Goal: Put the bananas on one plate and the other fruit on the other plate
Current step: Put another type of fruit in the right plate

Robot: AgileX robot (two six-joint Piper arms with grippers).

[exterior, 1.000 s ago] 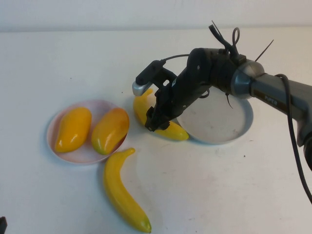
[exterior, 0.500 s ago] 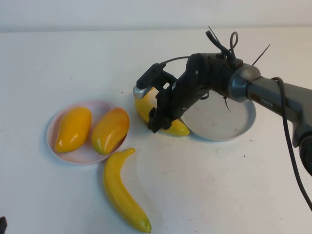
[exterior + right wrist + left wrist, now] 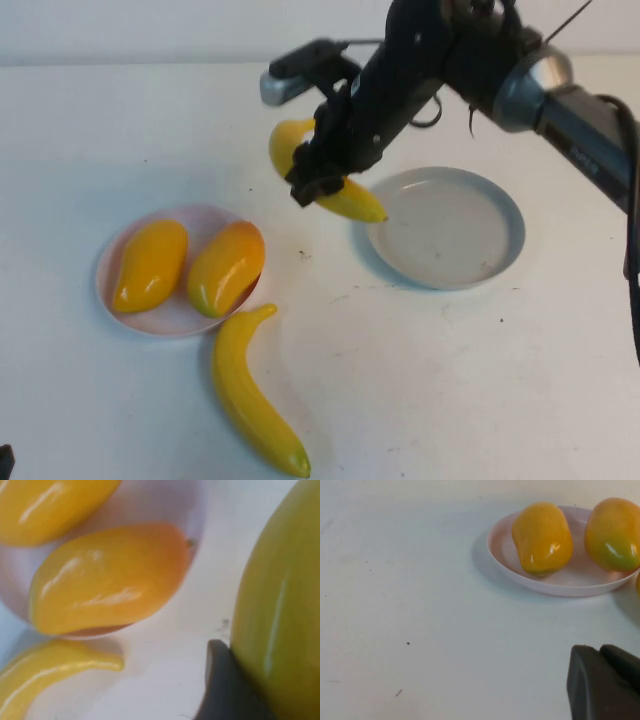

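Yellow banana point(image 3: 318, 172), on the table a second ago, now hangs clenched in my right gripper point(image 3: 322, 182), just short of the grey plate point(image 3: 446, 228). Left gripper point(image 3: 605, 684) parked; jaws shut, empty.

Place: a robot test bench, more lab than home.
Counter point(image 3: 480, 380): plain white, bare and scuffed, with small dark specks, against a blank pale wall point(image 3: 150, 30).
Props: glossy plastic fruit, bananas point(image 3: 250, 395), and mango-like fruit point(image 3: 226, 267) on a pale pink plate point(image 3: 175, 318); an empty grey-blue plate point(image 3: 445, 240).
Machinery: a dark robot arm point(image 3: 560, 90) with exposed cables and zip ties, carrying a wrist camera point(image 3: 300, 72).
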